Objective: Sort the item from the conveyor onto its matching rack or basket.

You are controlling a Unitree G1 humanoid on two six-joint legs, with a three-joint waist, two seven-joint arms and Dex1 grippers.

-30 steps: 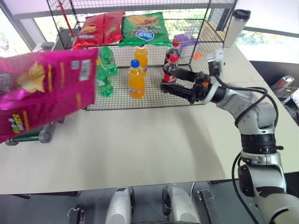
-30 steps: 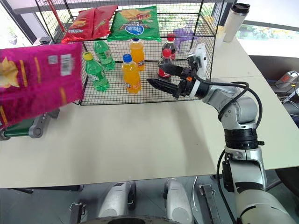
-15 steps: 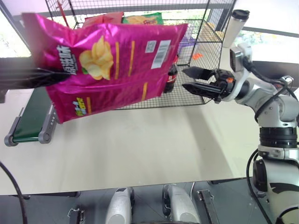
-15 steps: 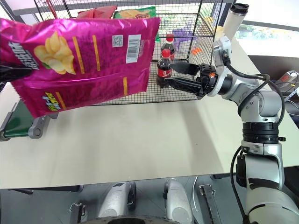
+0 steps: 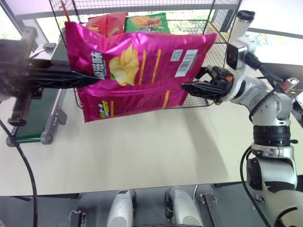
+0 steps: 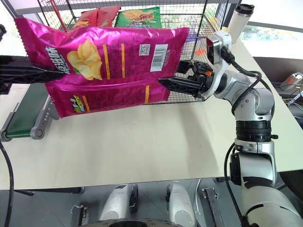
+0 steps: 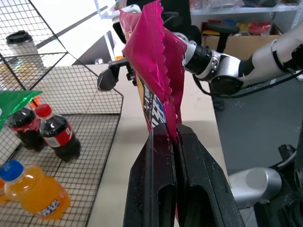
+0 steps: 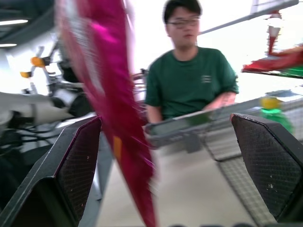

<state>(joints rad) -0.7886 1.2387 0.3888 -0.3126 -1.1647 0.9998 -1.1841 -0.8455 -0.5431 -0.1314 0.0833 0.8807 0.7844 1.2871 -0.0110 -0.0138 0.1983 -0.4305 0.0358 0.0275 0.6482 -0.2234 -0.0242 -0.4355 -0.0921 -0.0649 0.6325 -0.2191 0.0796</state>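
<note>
I see my left gripper (image 7: 174,142) clamped on one end seam of the magenta crisp bag (image 5: 142,71), holding it stretched sideways in the air above the white table (image 5: 142,146), in front of the black wire-mesh cage (image 5: 213,28). My right gripper (image 6: 173,75) has its fingers spread wide on either side of the bag's far end, with the pads not closed on it. The dark green conveyor (image 5: 33,118) lies below the left arm, and red (image 5: 105,23) and green (image 5: 147,22) crisp bags sit on the cage's upper shelf.
</note>
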